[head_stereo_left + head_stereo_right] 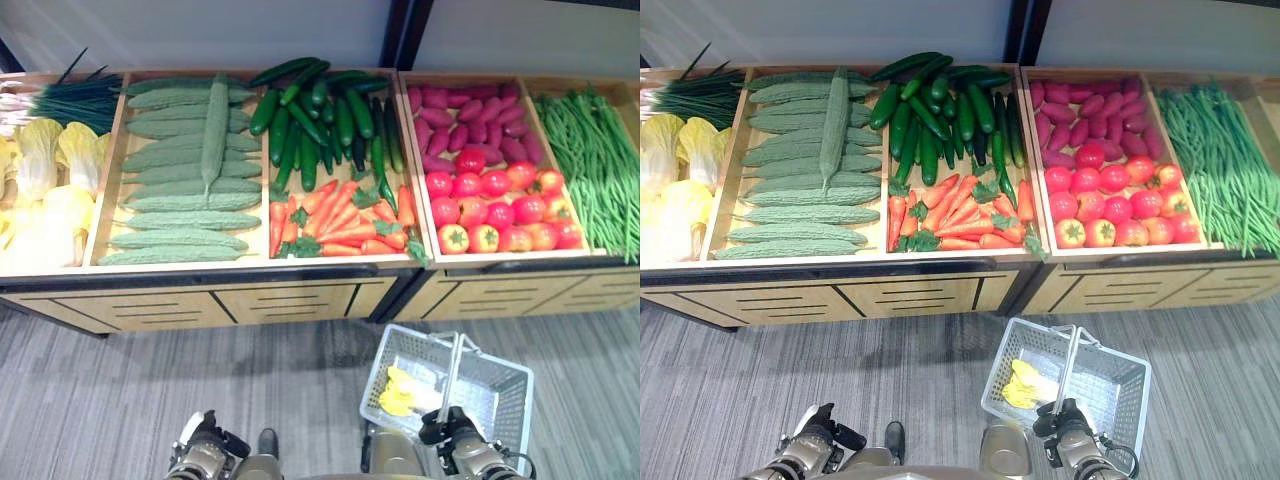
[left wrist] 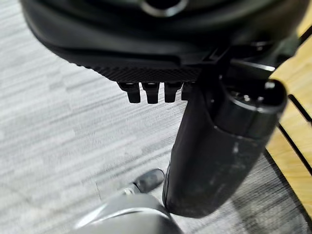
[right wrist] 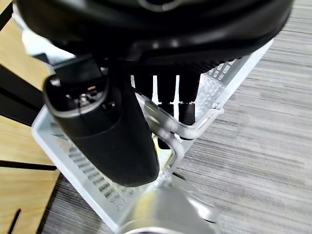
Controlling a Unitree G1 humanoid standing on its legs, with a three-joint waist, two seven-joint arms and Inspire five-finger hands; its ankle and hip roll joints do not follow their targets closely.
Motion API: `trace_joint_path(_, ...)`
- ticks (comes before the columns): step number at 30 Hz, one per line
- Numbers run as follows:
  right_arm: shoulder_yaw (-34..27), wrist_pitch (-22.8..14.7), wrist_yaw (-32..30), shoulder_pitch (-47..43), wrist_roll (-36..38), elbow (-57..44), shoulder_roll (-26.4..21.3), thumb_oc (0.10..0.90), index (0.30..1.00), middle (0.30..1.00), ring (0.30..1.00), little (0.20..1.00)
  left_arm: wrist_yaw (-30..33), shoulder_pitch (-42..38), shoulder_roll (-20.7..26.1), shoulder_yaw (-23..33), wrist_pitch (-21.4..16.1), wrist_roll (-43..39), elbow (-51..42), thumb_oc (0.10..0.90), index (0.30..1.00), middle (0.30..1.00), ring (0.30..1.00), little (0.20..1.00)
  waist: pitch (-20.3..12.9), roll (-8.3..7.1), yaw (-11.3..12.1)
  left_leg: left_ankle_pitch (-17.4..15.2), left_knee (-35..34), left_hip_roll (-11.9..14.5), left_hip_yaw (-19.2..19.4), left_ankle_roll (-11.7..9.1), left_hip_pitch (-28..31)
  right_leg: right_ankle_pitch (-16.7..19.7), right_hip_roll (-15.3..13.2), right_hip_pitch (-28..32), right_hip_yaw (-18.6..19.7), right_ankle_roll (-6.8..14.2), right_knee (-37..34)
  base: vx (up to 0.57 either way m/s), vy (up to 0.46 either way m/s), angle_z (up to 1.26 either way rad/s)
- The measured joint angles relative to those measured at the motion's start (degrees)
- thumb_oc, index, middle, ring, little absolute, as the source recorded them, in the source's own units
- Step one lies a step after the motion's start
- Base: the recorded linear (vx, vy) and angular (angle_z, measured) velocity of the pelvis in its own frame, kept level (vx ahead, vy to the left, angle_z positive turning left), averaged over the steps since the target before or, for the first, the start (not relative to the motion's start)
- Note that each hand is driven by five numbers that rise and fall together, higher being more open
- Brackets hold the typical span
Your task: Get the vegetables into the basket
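1. The right hand has its fingers curled round the handle of the white basket, which hangs above the grey floor before the stand.
2. A yellow vegetable lies in the basket.
3. The left hand hangs low beside the stand, fingers relaxed, holding nothing.
4. Gourds, cucumbers, carrots, tomatoes and beans fill the stand's bins.

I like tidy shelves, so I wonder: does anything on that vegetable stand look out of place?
One long bitter gourd lies lengthwise across its pile, whose others all run sideways. A few cucumbers also sit askew atop their heap. Nothing looks spilled.
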Motion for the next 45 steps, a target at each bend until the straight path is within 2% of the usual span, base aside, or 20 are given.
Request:
trace_joint_path(3, -0.1, 0.1, -0.1, 0.2, -0.1, 0.3, -1.5, 0.400, 0.300, 0.300, 0.300, 0.300, -0.1, -1.6, -1.7, -0.4, -0.1, 0.0, -0.5, 0.900, 1.000, 1.000, 1.000, 1.000, -0.3, 0.64, -0.9, 0.1, 1.7, 1.9, -0.8, -0.3, -0.3, -1.3, 1.6, 1.8, -2.1, -1.3, -0.2, 0.02, -0.126, 0.19)
trace_joint_path(8, -0.1, 0.2, -0.1, 0.3, 0.0, 0.3, -2.1, 0.400, 0.300, 0.300, 0.300, 0.300, -0.3, -1.6, -3.1, -1.2, -0.2, -0.3, -7.1, 0.900, 1.000, 1.000, 1.000, 1.000, -0.3, 1.55, -0.9, 0.3, 1.3, 2.6, -1.8, -0.5, -0.9, -1.9, 2.1, 1.8, -3.1, -1.1, -0.4, 0.01, -0.080, 0.11)
trace_joint_path(12, -0.9, 0.6, -0.1, 0.8, 0.0, 0.5, -2.8, 0.400, 0.300, 0.300, 0.300, 0.300, -0.4, -0.1, -3.0, -2.6, -0.1, -0.9, -12.9, 0.900, 1.000, 1.000, 1.000, 1.000, -0.9, 3.88, -0.7, -0.4, -0.6, 2.9, -2.9, -2.2, -0.8, -1.7, 2.0, 1.7, -4.3, -0.8, -0.3, 0.00, -0.032, 0.17)
trace_joint_path(14, -1.2, 0.8, -0.1, 0.9, 0.1, 0.4, -3.2, 0.400, 0.300, 0.300, 0.300, 0.300, -0.5, 2.2, -2.5, -2.6, -0.1, -1.5, -17.6, 0.900, 1.000, 1.000, 1.000, 1.000, -1.2, 4.63, -0.6, -0.6, -0.8, 2.2, -3.1, -2.0, -1.0, -1.5, 1.2, 1.7, -4.3, -0.4, -0.3, -0.01, -0.016, 0.09)
trace_joint_path(19, -2.7, 1.2, 0.1, 3.1, 0.1, -1.9, -3.7, 0.400, 0.300, 0.300, 0.300, 0.300, -3.3, 12.4, 2.4, -2.7, -0.3, -2.8, -36.1, 0.900, 1.000, 1.000, 1.000, 1.000, -1.3, 5.07, 0.1, -0.3, -1.9, 1.0, -3.3, -1.7, -0.9, -0.9, 0.0, 1.7, -4.3, 0.0, -1.1, -0.01, 0.000, 0.02)
trace_joint_path(22, -4.0, 1.6, 0.7, 4.5, 0.0, -3.5, -4.7, 0.400, 0.300, 0.300, 0.300, 0.300, -6.4, 19.2, 7.3, -1.8, -0.6, -3.4, -49.7, 0.900, 1.000, 1.000, 1.000, 1.000, -1.2, 5.36, 1.0, 0.7, -2.4, 0.4, -3.7, -2.0, -0.9, -0.2, -0.5, 2.1, -4.7, 0.5, -2.3, -0.01, 0.010, 0.07)
trace_joint_path(27, -4.0, 1.6, 1.5, 4.7, -0.5, -3.4, -5.9, 0.400, 0.300, 0.300, 0.300, 0.300, -9.9, 24.5, 10.9, 2.0, -2.5, -5.8, -60.0, 0.900, 1.000, 1.000, 1.000, 1.000, -1.0, 5.69, 1.6, 0.8, -2.6, -0.2, -4.0, -2.3, -0.7, 0.9, -0.7, 3.5, -5.2, 0.8, -4.6, -0.01, 0.011, 0.05)
trace_joint_path(34, -4.0, 1.1, 1.7, 4.6, -0.6, -2.2, -5.9, 0.400, 0.300, 0.300, 0.300, 0.300, -10.0, 24.4, 11.2, 5.2, -5.0, -8.2, -66.1, 0.900, 1.000, 1.000, 1.000, 1.000, -0.8, 5.99, 2.3, 0.8, -2.7, -0.2, -4.0, -2.3, -0.1, 1.1, -0.8, 4.2, -5.2, 0.8, -5.0, 0.00, 0.000, 0.00)
trace_joint_path(40, -4.0, 1.2, 1.7, 4.7, -0.6, -2.2, -5.9, 0.400, 0.300, 0.300, 0.300, 0.300, -8.7, 23.6, 11.4, 9.3, -5.2, -8.9, -73.2, 0.900, 1.000, 1.000, 1.000, 1.000, -0.6, 6.27, 2.3, 0.9, -2.9, -0.1, -3.9, -2.3, 0.8, 1.2, -0.8, 4.9, -5.0, 0.8, -5.0, 0.00, 0.000, -0.01)
trace_joint_path(43, -3.8, 1.2, 1.7, 4.6, -1.1, -1.9, -5.9, 0.400, 0.300, 0.300, 0.300, 0.300, -7.0, 20.8, 11.5, 10.3, -5.7, -8.8, -75.0, 0.900, 1.000, 1.000, 1.000, 1.000, -0.7, 6.52, 2.3, 0.9, -3.0, -0.2, -3.9, -2.3, 1.2, 1.2, -0.7, 5.2, -5.0, 0.8, -5.0, 0.00, 0.000, 0.00)
trace_joint_path(45, -3.4, 1.2, 1.6, 4.0, -1.8, -1.5, -5.6, 0.400, 0.300, 0.300, 0.300, 0.300, -4.7, 15.6, 11.1, 10.1, -5.5, -7.1, -74.7, 0.900, 1.000, 1.000, 1.000, 1.000, -0.8, 6.56, 2.2, 0.8, -3.1, -0.2, -3.7, -2.3, 1.5, 1.3, -0.7, 5.3, -4.8, 0.8, -5.0, 0.00, -0.005, -0.05)
